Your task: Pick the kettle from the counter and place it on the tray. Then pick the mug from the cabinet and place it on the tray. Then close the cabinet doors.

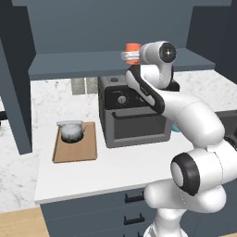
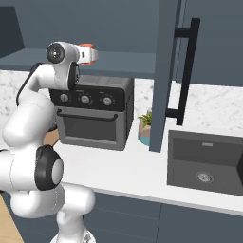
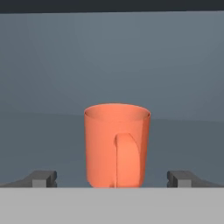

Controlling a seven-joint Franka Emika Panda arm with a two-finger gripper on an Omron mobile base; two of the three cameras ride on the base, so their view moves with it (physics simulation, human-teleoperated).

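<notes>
Hand view is showing the gripper standing spread wide, one fingertip either side of the upright mug, its handle facing the camera.

You've got a dark toaster oven sitting mid-bench against a white marble backsplash, a little potted plant just right of it, and a dark sink further right. Light wood floor shows bottom left.
</notes>
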